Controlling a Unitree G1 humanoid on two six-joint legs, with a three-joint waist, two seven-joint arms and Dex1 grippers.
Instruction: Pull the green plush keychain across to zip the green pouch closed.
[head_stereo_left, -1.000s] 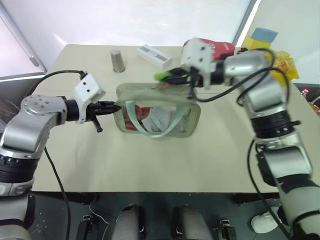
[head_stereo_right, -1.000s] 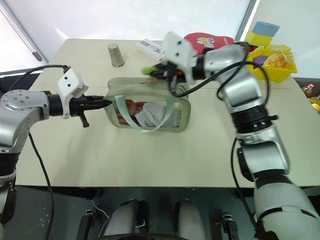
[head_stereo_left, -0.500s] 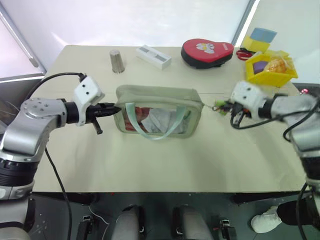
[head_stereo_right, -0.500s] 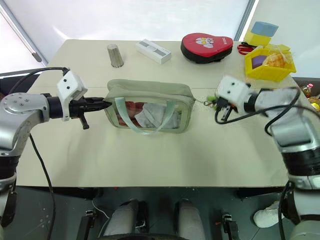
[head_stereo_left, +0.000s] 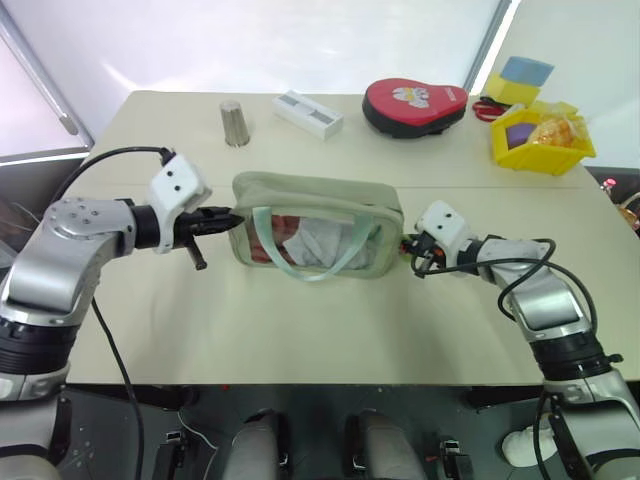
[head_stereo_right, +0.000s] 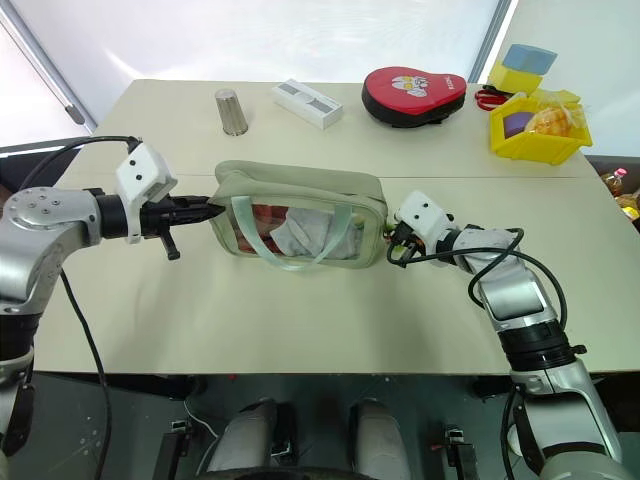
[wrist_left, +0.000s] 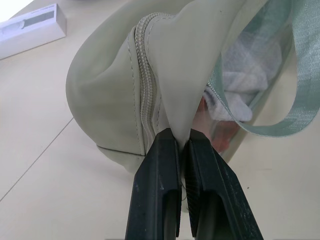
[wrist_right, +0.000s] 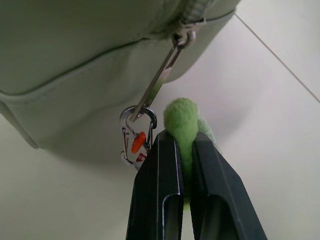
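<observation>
The green pouch (head_stereo_left: 318, 212) lies on the table with its mint strap looped over the clear window. My left gripper (head_stereo_left: 226, 218) is shut on a fold of fabric at the pouch's left end (wrist_left: 175, 100); the zipper teeth (wrist_left: 145, 75) beside it lie together. At the pouch's right end my right gripper (head_stereo_left: 412, 246) sits low by the table, shut on the green plush keychain (wrist_right: 181, 117). A silver clip (wrist_right: 135, 137) links the keychain to the zipper pull (wrist_right: 184, 36), which sits at that right end.
A red cartoon case (head_stereo_left: 415, 105), a white box (head_stereo_left: 308, 112) and a metal cup (head_stereo_left: 234, 122) stand along the far side. A yellow bin (head_stereo_left: 543, 140) and a blue-and-yellow block (head_stereo_left: 520, 78) are at the far right.
My right gripper carried the keychain from above the pouch's top across to the right, then sank to table level at the pouch's right end. The left gripper kept its hold and place.
</observation>
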